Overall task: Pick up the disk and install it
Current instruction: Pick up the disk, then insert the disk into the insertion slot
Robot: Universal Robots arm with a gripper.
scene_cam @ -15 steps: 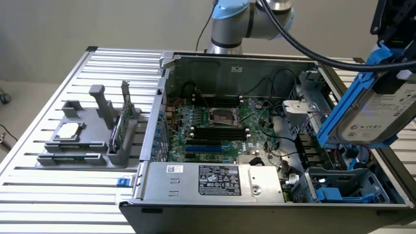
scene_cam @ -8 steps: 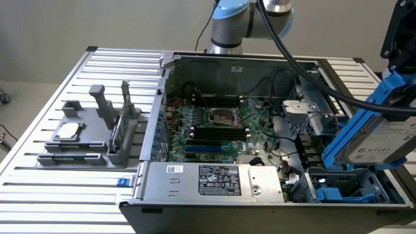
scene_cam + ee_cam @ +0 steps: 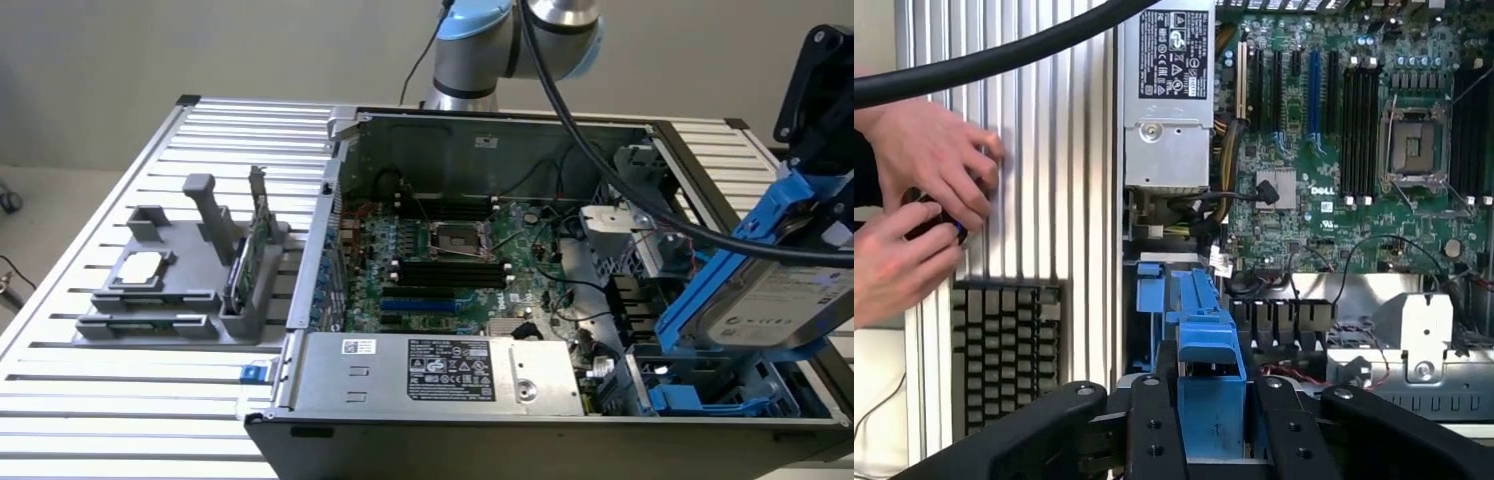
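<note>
Hovering above the open computer case, the gripper grasps the disk. The disk hangs tilted.

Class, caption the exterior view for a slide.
Gripper holding the blue-framed disk above the open computer case.

A plain beige wall behind a slatted metal table.
</note>
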